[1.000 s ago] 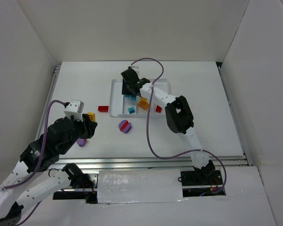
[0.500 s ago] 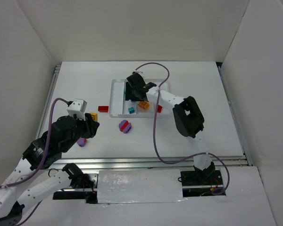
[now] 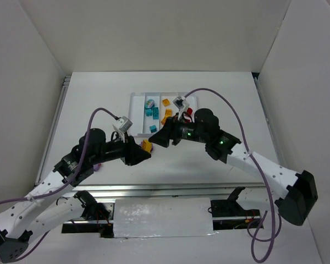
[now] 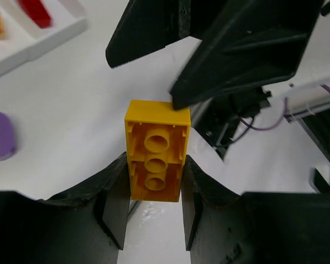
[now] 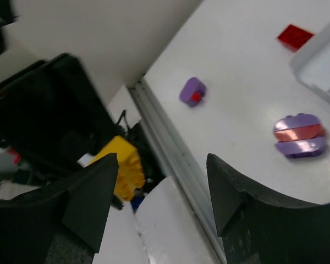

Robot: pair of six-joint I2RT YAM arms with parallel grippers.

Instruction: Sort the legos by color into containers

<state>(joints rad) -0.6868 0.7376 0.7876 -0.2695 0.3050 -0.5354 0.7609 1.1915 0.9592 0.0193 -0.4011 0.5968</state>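
Top view: the left gripper (image 3: 143, 152) has swung in from the left and is pinching the yellow brick (image 3: 147, 147) above the table, in front of the white tray (image 3: 133, 110). The right gripper (image 3: 155, 142) has left the tray and is now facing the brick.

Left wrist: both fingers are squeezing the brick's sides, with the right one's fingertip maybe touching its far edge.

Right wrist: the fingers are standing spread, and the brick is looking blurry between them.

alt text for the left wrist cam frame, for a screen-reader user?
A yellow brick, hollow underside facing the camera, is clamped in the left gripper's black fingers. The right gripper's open fingers reach in from the top, one tip at the brick's far edge. Top left, the corner of a tray holds a red brick; a purple round piece lies at the left edge.
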